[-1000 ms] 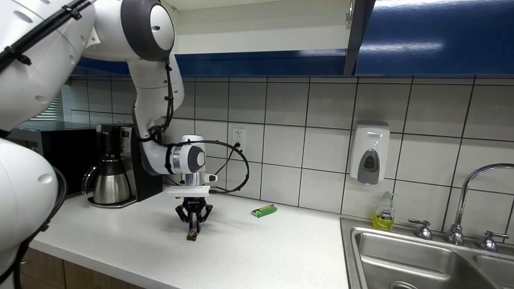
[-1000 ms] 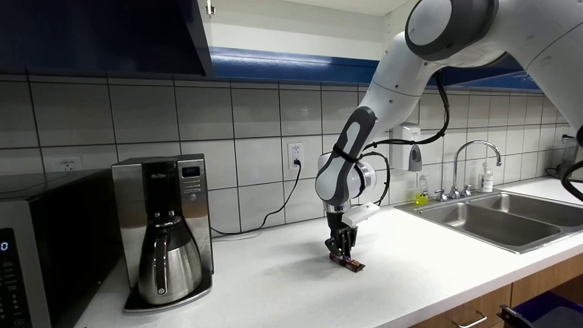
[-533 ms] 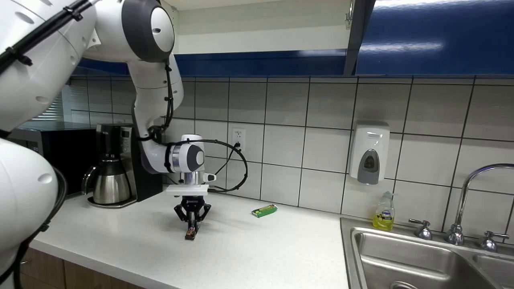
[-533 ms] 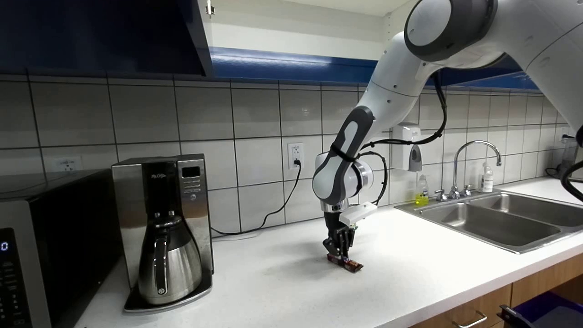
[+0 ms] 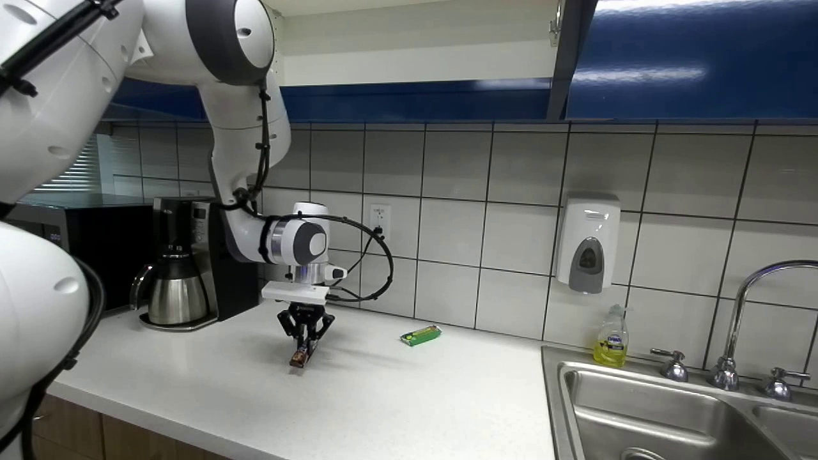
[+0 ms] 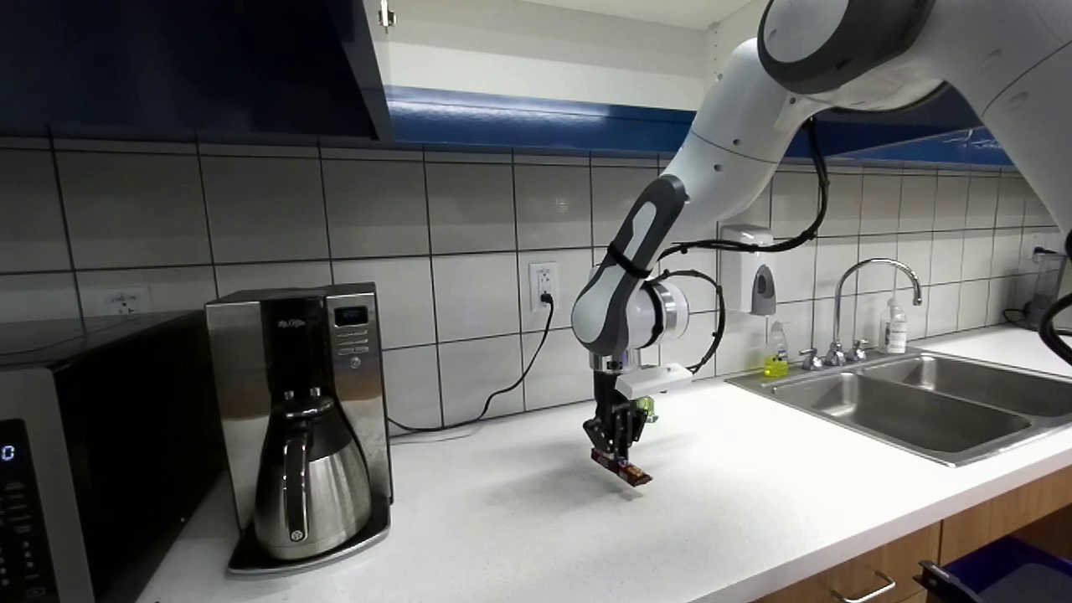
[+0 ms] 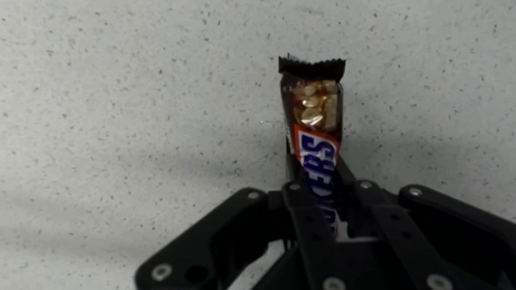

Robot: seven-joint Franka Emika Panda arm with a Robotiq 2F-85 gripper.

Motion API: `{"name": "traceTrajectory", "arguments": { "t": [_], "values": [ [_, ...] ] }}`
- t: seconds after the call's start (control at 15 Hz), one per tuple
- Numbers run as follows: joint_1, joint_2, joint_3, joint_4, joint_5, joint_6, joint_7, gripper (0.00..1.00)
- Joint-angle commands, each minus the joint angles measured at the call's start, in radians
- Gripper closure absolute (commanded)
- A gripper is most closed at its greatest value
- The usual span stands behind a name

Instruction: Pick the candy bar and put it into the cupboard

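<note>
Between the clenched jaws of the gripper (image 7: 318, 173) hangs the candy bar (image 7: 316, 106), one end toward twelve o'clock in the wrist view, just above the counter (image 5: 396, 402); farther, in an exterior view, the open cupboard (image 5: 415, 57) is at the gripper's one o'clock

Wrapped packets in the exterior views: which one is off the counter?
The dark candy bar, held up by the gripper; the green packet lies on the counter, ungripped.
</note>
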Motion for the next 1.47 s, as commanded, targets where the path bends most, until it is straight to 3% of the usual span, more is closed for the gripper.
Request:
{"name": "traceTrajectory", "arguments": {
  "t": [0.0, 0.87, 1.4],
  "values": [
    [-0.026, -0.094, 0.022, -0.092, 0.036, 0.053, 0.024, 0.95],
    [-0.033, -0.460, 0.022, -0.533, 0.127, 0.316, 0.060, 0.95],
    [-0.010, -0.808, 0.010, -0.696, 0.108, 0.349, 0.122, 0.95]
  ]
}}
